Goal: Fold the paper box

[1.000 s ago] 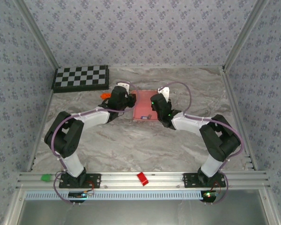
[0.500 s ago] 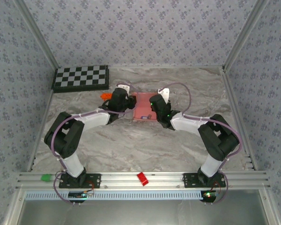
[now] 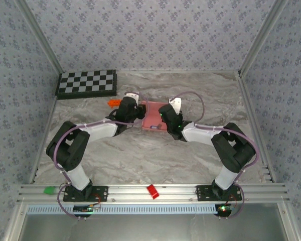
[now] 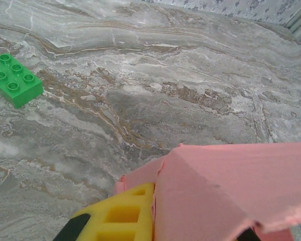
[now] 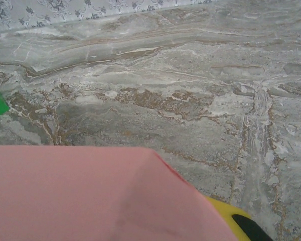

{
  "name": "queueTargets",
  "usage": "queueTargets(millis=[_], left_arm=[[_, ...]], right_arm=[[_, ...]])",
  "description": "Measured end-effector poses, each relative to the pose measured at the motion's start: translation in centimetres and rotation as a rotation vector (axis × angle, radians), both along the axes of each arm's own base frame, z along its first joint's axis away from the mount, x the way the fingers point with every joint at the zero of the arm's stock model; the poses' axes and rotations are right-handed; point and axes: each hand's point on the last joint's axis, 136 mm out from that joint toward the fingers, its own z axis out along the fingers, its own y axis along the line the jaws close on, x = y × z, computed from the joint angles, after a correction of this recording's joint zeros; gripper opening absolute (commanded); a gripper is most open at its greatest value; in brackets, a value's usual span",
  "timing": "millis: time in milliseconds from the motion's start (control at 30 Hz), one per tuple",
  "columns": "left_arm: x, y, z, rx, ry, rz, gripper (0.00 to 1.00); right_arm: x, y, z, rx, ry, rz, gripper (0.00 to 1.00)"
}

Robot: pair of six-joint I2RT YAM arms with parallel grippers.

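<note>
A salmon-pink paper box [image 3: 151, 118] lies toward the far middle of the marbled tabletop [image 3: 140, 150], between two robot arms. The left end effector [image 3: 139, 115] is closed on the box's left edge (pink card lies against its yellow finger [image 4: 125, 216]). The right end effector [image 3: 164, 119] is at the right edge; its grip cannot be told.

The top external camera looks steeply down from high at the near edge, far enough back to take in the whole worktop [image 3: 140, 155]. Each wrist camera sits low and very close over the paper box [image 4: 231, 186], facing across the marble toward the far wall [image 5: 65, 10]. Both wrist views share the green brick [image 4: 13, 80].
</note>
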Motion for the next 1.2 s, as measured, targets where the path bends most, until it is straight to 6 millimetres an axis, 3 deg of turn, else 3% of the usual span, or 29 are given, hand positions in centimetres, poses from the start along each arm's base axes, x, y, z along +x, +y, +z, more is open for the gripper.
queueTargets(millis=[600, 1200], left_arm=[[-1.2, 0.3, -0.3, -0.015, -0.02, 0.024, 0.0], [-1.7, 0.1, -0.5, -0.02, -0.031, 0.019, 0.0]], right_arm=[[-1.1, 0.0, -0.8, -0.02, 0.016, -0.016, 0.13], [-1.7, -0.1, -1.5, -0.021, 0.019, -0.067, 0.11]])
